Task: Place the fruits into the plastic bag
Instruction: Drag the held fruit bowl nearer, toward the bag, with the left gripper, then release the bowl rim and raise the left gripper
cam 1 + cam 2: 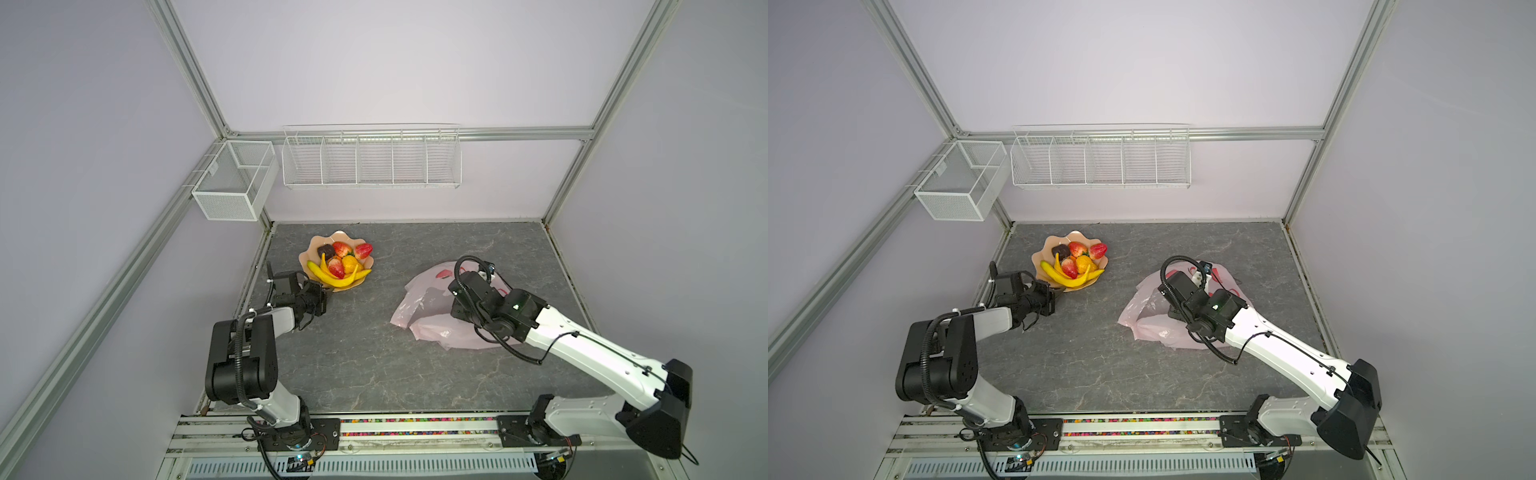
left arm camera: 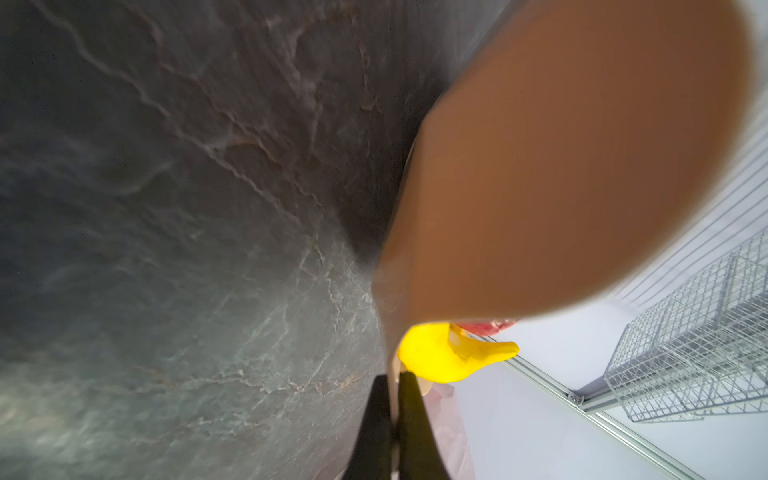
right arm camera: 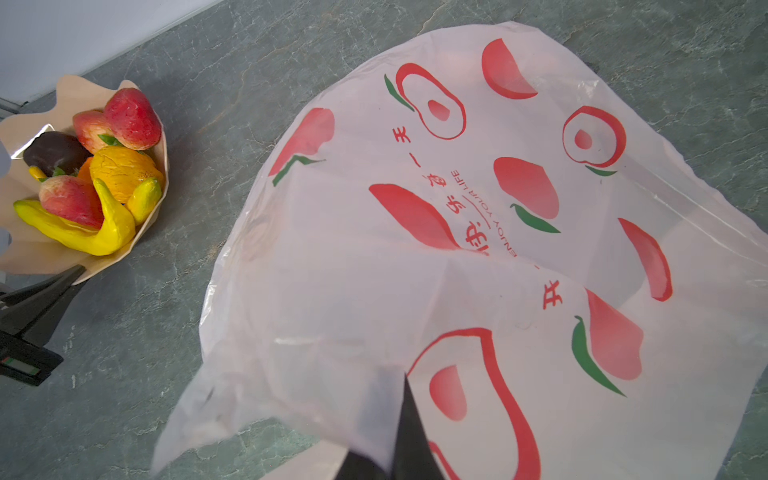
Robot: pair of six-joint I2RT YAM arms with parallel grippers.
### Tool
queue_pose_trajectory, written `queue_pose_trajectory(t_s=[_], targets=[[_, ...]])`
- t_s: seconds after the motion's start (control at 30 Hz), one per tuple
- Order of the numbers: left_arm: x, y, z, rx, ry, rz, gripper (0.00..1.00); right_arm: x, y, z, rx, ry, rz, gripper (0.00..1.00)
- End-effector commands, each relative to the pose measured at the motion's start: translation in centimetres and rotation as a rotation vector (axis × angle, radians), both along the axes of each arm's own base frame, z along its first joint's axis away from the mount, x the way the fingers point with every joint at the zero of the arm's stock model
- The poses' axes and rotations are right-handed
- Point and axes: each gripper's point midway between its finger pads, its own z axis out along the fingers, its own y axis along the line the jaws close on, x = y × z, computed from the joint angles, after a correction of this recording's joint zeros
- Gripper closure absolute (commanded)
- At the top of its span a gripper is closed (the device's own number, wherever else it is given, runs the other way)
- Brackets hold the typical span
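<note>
Jaws clamped: left gripper (image 2: 394, 380) on dish (image 2: 561, 166) rim, right gripper (image 3: 390, 386) on plastic bag (image 3: 457, 257); next, probably open bag, tip fruits (image 3: 95, 174) in.

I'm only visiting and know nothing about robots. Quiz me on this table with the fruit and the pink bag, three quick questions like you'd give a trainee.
1. True or false: the fruits lie inside the plastic bag.
2. What does the left gripper pinch? A: the plastic bag. B: the dish, by its rim. C: one of the fruits.
3. Fill in: the right gripper is shut on the ____.

Key: 1 false, they sit in the dish; 2 B; 3 plastic bag.
</note>
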Motion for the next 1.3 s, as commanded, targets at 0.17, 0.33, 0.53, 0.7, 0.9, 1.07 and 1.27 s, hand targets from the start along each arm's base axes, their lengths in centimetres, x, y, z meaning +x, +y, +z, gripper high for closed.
queue_pose_trajectory(t_s=[0.17,0.33,0.53,0.7,0.9,1.07,1.27], targets=[[-1.2,-2.5,2.2,-0.098,-0.086,-0.059,1.00,-0.3,-1.3,0.0,-0.038,-0.006,-0.007,0.94],[-2.8,-3.2,1.5,-0.143,-0.082,-0.067,1.00,-0.3,-1.5,-0.1,-0.042,-0.004,-0.007,0.94],[-5.1,-3.5,0.6,-0.163,-0.062,-0.077,1.00,-0.3,-1.7,0.1,-0.047,-0.004,-0.004,0.94],[-7.1,-3.9,0.7,-0.146,-0.038,-0.095,1.00,-0.5,-2.1,0.2,-0.055,-0.003,-0.005,0.94],[-10.1,-3.8,0.5,-0.122,-0.007,-0.095,1.00,-0.7,-2.4,0.3,-0.052,-0.008,-0.010,0.94],[-12.2,-4.0,-0.2,-0.113,0.017,-0.098,1.00,-0.7,-2.1,0.1,-0.047,-0.001,0.002,0.94],[-14.6,-4.1,-1.3,-0.125,0.047,-0.082,1.00,-0.7,-1.8,0.1,-0.034,0.003,0.010,0.94]])
